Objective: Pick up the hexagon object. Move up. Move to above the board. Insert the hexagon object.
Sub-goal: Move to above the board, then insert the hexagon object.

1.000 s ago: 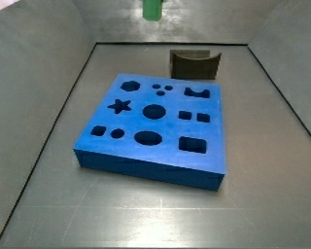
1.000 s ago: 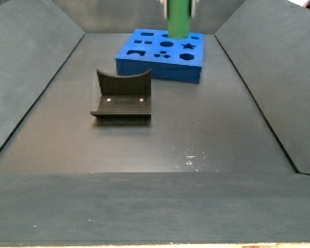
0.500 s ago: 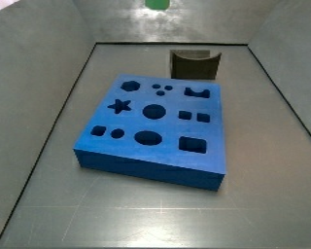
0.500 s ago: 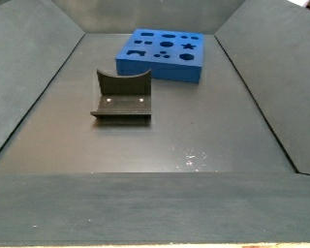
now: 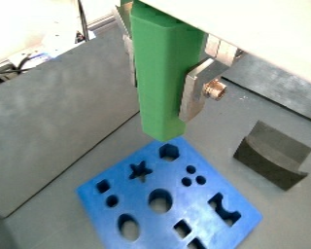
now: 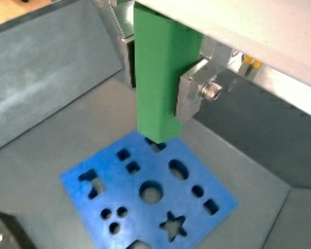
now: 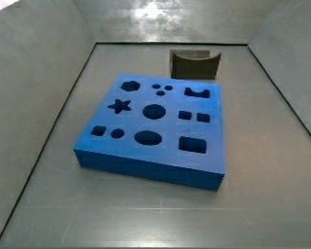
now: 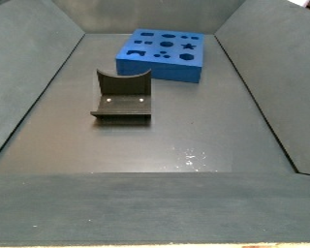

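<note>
No writing or labels seen. Pincer (image 5: 162, 83) clamped on hexagon object (image 5: 161, 68) w/ silver fingers (image 5: 197, 88), high above board (image 5: 171, 199); out of both side views. Board (image 7: 152, 124) on tray floor; dark curved block (image 7: 196, 64) behind it, apart.

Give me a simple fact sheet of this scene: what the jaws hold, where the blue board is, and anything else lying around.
gripper: high above the board, out of both side views
jaws: closed on the green hexagon object, silver fingers pressing its sides
hexagon object: upright, lower end hanging over the board, not in any hole
board: blue, flat on the grey tray floor, all cut-outs empty
fixture: dark bracket on the floor, apart from the board
task stage: peg lifted, insertion not yet done
</note>
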You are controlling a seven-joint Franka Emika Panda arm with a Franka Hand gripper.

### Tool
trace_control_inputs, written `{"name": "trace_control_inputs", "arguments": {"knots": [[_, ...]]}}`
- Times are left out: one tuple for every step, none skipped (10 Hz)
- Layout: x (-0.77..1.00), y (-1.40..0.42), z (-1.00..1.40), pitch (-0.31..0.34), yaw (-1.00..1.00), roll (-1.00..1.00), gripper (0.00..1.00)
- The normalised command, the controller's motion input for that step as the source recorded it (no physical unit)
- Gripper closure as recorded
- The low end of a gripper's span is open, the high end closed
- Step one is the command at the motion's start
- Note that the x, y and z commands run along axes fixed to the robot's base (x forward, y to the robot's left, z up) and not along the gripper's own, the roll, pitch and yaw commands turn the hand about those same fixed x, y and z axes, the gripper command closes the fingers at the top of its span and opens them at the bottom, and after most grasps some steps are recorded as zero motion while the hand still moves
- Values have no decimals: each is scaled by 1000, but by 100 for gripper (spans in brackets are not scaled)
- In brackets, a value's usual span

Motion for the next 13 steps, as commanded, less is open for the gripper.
{"name": "trace_control_inputs", "arguments": {"knots": [[14,-169,133,39,2,3,100],[0,0,-17,0,0,-54,100],[0,0,0,0,0,-66,100],[0,0,-31,0,0,0,100],[123,83,0,34,-31,-37,100],[180,909,0,-103,0,-434,100],[209,934,0,-31,0,-343,100],[171,786,0,-9,0,-271,100],[189,443,0,-51,51,-231,100],[20,0,0,0,0,0,100],[0,0,-97,0,-34,71,100],[0,0,-43,0,-63,54,100],[0,0,-37,0,-37,40,100]]}}
